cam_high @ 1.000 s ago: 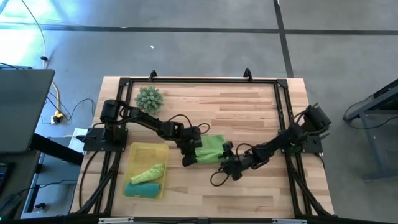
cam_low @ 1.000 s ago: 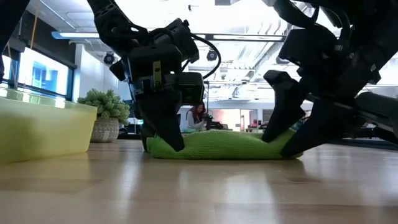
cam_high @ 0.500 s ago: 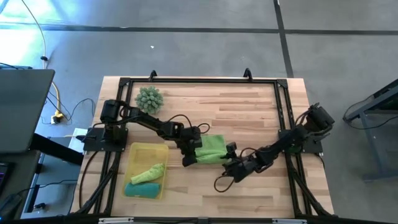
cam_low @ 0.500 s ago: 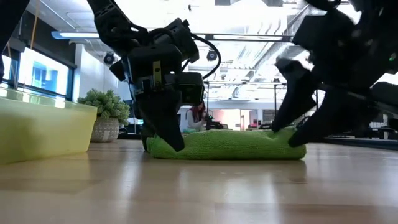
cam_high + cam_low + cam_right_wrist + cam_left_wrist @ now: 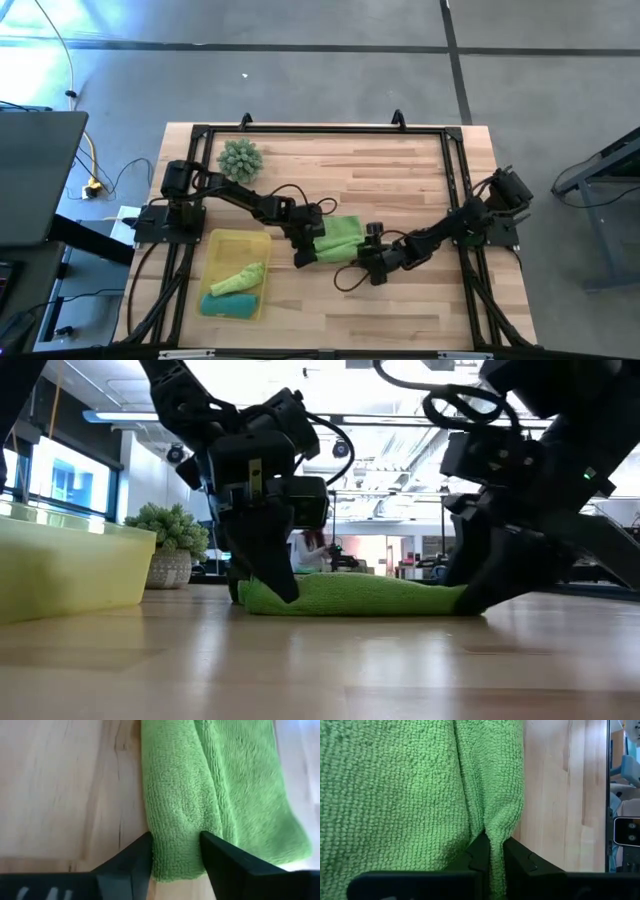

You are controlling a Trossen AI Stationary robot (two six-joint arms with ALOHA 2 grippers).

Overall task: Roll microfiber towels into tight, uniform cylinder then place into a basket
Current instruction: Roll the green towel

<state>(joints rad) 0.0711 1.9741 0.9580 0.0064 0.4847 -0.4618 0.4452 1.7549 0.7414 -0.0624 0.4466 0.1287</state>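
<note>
My left gripper [image 5: 303,252] reaches in low, pinching the near-left edge of the lime towel [image 5: 338,240] mid-table, right of the yellow basket [image 5: 213,243]. My right gripper [image 5: 368,265] straddles the towel's right end, fingers wide; a moment ago it was already down at the towel.

The left gripper [image 5: 303,258] was pinched closed at mid-table; the right gripper [image 5: 366,262], seemingly spread wide, reached low toward it.
</note>
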